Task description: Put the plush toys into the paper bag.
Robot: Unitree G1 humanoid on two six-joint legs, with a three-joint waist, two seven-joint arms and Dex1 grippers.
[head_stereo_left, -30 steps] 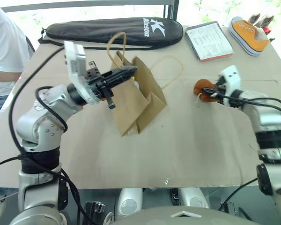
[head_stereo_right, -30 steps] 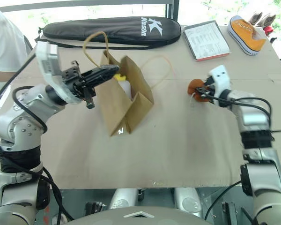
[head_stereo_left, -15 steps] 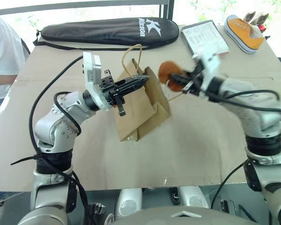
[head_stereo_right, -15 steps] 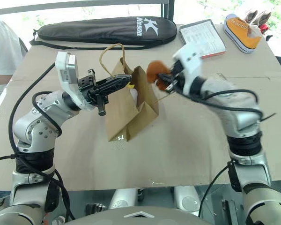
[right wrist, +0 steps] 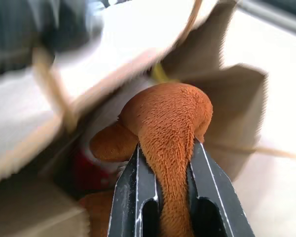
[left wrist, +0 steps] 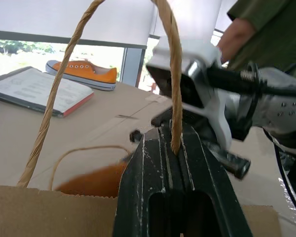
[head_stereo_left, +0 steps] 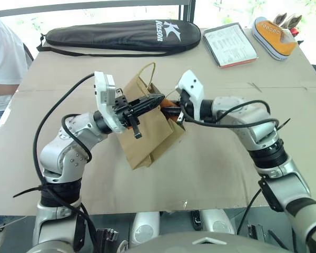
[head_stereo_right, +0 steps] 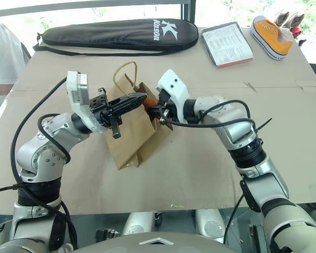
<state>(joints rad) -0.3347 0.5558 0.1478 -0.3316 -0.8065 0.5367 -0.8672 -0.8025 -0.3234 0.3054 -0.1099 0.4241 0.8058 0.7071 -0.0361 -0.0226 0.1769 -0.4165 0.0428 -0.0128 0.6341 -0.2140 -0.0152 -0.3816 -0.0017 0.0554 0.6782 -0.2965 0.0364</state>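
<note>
My left tool (head_stereo_left: 159, 99) is clamped on one twisted loop handle (left wrist: 173, 74) of the brown paper bag (head_stereo_left: 147, 132), which stands near the middle of the tabletop (head_stereo_left: 226, 168) with its mouth held open. My right tool (right wrist: 164, 163) grips the brown drumstick plush (right wrist: 170, 123) right at the bag's mouth, partly inside it. Inside the bag, something yellow and red shows beyond the drumstick, too blurred to name.

The brown kraft paper bag (head_stereo_left: 147, 132) stands tilted on the table, mouth open; the brown drumstick plush (right wrist: 167, 123) sits at its mouth (red and yellow showing inside).
</note>
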